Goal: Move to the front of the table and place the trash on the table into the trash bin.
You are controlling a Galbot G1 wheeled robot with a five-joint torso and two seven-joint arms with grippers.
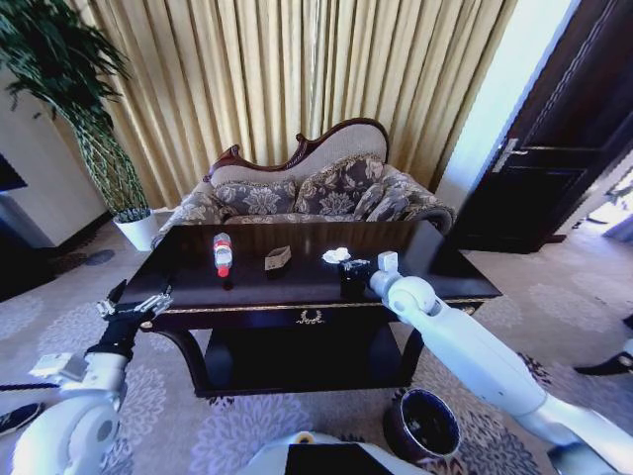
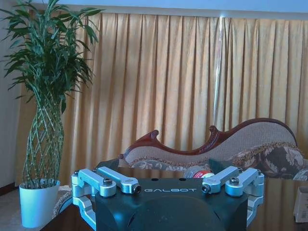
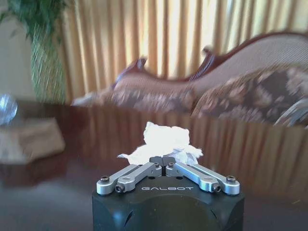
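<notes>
Trash lies in a row on the dark table [image 1: 198, 289]: a red-capped bottle [image 1: 223, 253], a tan box [image 1: 278, 258] and a white paper wad [image 1: 337, 255]. A sofa [image 1: 316, 188] stands behind the table. The trash bin [image 1: 423, 426] sits on the carpet by the table's right leg. The right gripper [image 3: 162, 160] is closed on the wad. The left gripper [image 2: 169, 187] is open at the table's left edge.

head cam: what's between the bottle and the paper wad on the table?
In the head view, the small tan box sits between the bottle and the paper wad, apart from both, on the table.
</notes>
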